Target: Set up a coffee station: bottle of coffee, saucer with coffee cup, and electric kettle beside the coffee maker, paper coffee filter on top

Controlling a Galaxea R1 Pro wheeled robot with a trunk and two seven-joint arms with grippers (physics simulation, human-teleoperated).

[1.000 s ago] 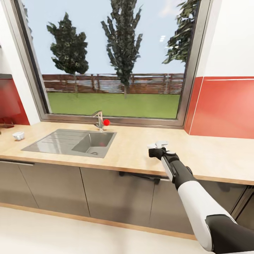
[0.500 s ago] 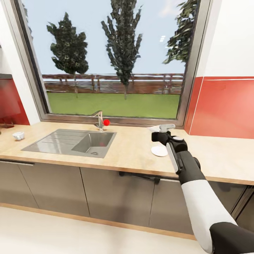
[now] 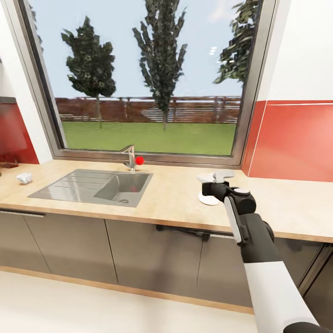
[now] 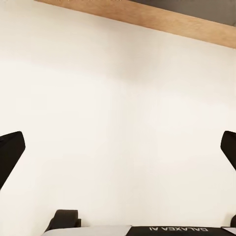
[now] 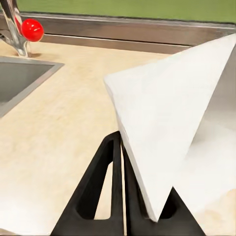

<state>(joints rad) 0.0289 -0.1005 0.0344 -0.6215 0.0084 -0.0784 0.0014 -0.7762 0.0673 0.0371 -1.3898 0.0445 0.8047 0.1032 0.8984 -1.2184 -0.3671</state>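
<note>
Right now my right gripper (image 3: 216, 181) hangs above the kitchen countertop (image 3: 175, 196), to the right of the steel sink (image 3: 95, 186) and in front of the window (image 3: 148, 78). Its black fingers (image 5: 112, 196) are pressed close together on the paper coffee filter (image 5: 164, 128), which stands up from between them as a white folded cone with a pointed upper edge. From the head view the filter (image 3: 217, 175) reads only as a small pale shape at the tip of the arm. Just below it a white round disc lies flat on the worktop; I take it for the saucer (image 3: 207, 199), though it is partly covered by the wrist and I cannot be sure. Far off to the left of the counter, well apart from all this, sits the coffee cup (image 3: 24, 177), small and white. The tap (image 3: 130, 157) with its red knob (image 3: 139, 160) stands at the back edge of the sink.

My left gripper (image 4: 118, 152) points down at pale floor (image 4: 118, 123), its two dark fingertips spread wide at the sides of the wrist picture with nothing between them.
</note>
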